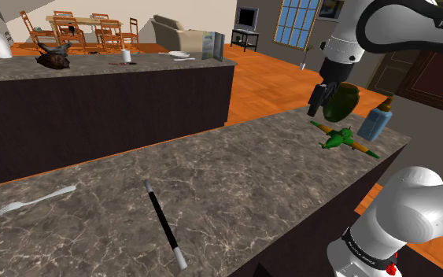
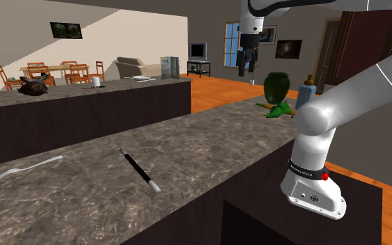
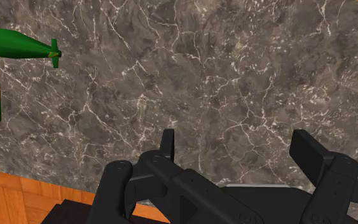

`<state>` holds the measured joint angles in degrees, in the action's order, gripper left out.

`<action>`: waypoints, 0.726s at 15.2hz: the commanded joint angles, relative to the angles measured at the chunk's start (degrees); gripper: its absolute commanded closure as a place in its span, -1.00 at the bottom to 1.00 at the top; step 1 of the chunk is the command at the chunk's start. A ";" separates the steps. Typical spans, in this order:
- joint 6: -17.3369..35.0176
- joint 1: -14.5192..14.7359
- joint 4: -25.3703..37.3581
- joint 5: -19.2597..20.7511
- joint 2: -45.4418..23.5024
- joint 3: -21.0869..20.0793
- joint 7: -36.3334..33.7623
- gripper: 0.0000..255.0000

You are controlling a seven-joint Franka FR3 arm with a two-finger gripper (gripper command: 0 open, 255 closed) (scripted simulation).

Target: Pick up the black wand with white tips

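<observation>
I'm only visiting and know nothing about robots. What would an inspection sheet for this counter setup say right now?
Surface: dark veined counter.
Job's things: black wand with white tips lies flat on the counter, untouched, far from the gripper.
Clutter: pale fork lies apart from the wand; green toy plane, dark green vase and blue bottle sit at the counter's other end.
Grippers: gripper is open and empty, in the air above the counter near the toy plane.
Cables: nothing seen.
Surroundings: second counter behind; dining table, sofa, orange floor.
</observation>
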<state>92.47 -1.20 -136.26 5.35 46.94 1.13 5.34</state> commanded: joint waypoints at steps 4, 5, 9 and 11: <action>2.64 1.11 -2.37 -2.44 -0.52 -3.45 -4.42 -1.00; 3.58 1.49 -3.02 -3.26 -0.86 -4.62 -5.89 -1.00; 7.58 3.04 -4.91 -6.40 -3.11 -9.37 -11.73 -1.00; 9.72 3.76 -5.40 -7.85 -4.77 -11.78 -14.63 -1.00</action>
<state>101.28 2.15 -141.42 -1.68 42.83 -9.36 -7.68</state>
